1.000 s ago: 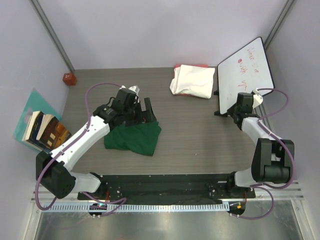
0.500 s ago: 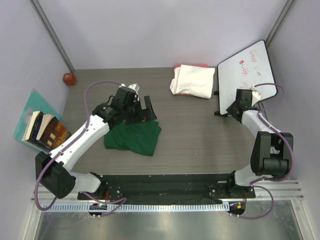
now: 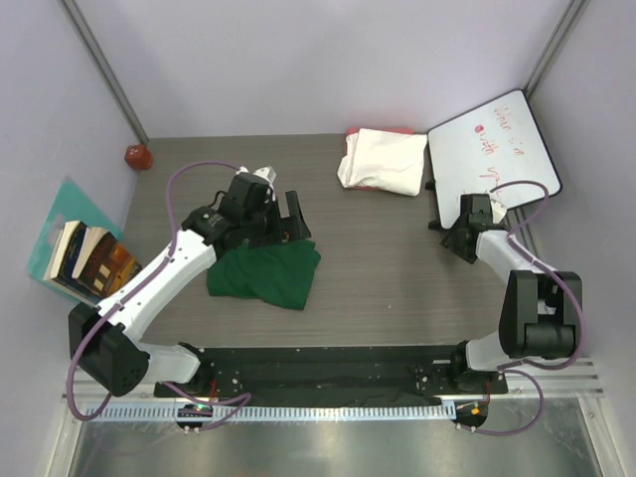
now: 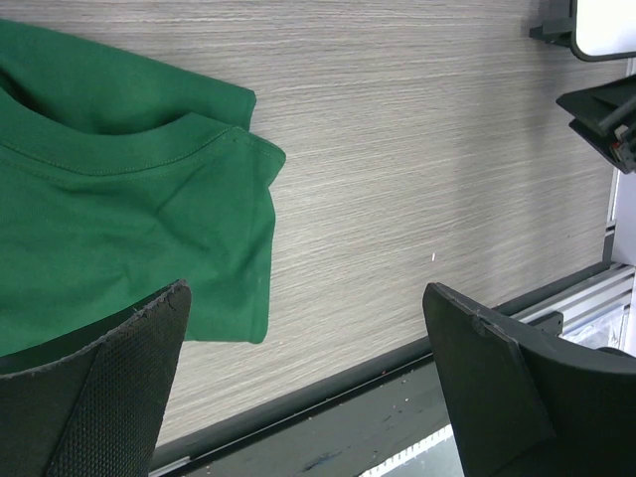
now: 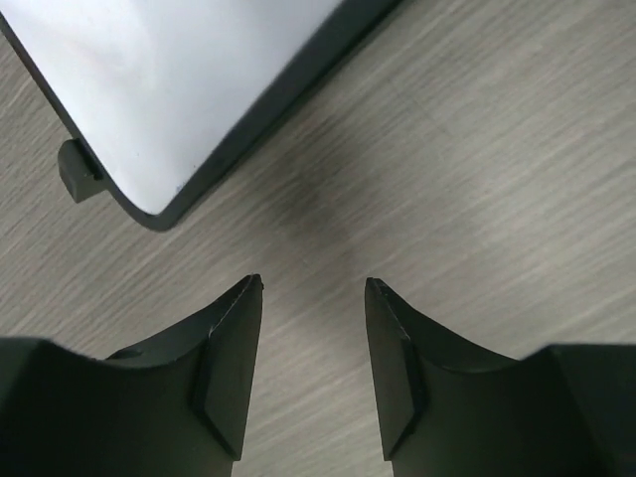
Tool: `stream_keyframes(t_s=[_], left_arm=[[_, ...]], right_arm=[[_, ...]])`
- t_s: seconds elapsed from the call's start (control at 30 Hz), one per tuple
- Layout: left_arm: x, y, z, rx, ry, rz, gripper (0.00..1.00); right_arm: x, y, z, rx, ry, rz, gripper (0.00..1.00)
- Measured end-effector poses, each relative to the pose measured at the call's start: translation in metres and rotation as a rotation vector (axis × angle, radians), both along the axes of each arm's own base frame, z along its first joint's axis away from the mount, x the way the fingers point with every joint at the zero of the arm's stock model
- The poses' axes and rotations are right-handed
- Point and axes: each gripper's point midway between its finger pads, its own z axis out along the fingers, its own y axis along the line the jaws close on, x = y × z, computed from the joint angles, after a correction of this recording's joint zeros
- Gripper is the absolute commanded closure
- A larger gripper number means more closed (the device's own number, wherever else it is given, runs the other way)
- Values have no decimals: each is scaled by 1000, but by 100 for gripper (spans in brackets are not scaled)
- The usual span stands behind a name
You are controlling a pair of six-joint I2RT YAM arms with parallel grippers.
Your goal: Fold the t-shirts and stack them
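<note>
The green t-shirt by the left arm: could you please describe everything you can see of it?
The green t-shirt is plain, dark green, soft knit cloth with a stitched ribbed collar. It lies loosely folded and rumpled, layers overlapping, on the grey wood-grain table, towards the front left. The left gripper hangs open over its far edge, gripping nothing; no finger touches the cloth.

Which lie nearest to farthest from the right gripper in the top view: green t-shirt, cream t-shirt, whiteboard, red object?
1. whiteboard, just beyond the right gripper, back right.
2. cream t-shirt, back centre.
3. green t-shirt, left of centre.
4. red object, back-left corner.
</note>
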Motion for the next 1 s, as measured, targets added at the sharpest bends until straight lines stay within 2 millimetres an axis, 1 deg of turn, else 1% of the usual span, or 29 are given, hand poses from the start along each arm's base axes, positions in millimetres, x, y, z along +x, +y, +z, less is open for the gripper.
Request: stream_keyframes(t_s=[0.1,0.27,0.37,0.43,0.53,0.67,0.73,0.8,0.83,0.9,1.0], left_arm=[[-1,1,1,-2,-4,0,0],[-4,2,-2,-2,3,2,0],[-4,2,-4,1,7,2,0],[-4,2,-4,0,5,2,0],[-3,2,-4,-2,2,2,0],[-3,3,-4,3,-1,7,0],[-1,5,-4,10,-6,17,0],[2,13,-6,16,-16,47,0],[3,18,-8,18,-18,68,0],[6,36,-11,20,-16,131,0],[14,71,-13,29,-22,251,0]], right_arm=[[-8,-1,10,-3,0,-3,48],[-19,-1,39,-10,-58,-6,46],[-27,1,51,-6,-85,-3,46],[-32,3,53,5,-89,2,47],[-42,12,49,43,-78,21,47],[-53,34,42,117,-75,82,47],[-56,52,42,155,-82,144,47],[-57,71,43,187,-91,210,47],[-57,82,45,205,-97,247,47],[-57,103,49,244,-113,321,47],[-57,129,51,291,-122,408,47]])
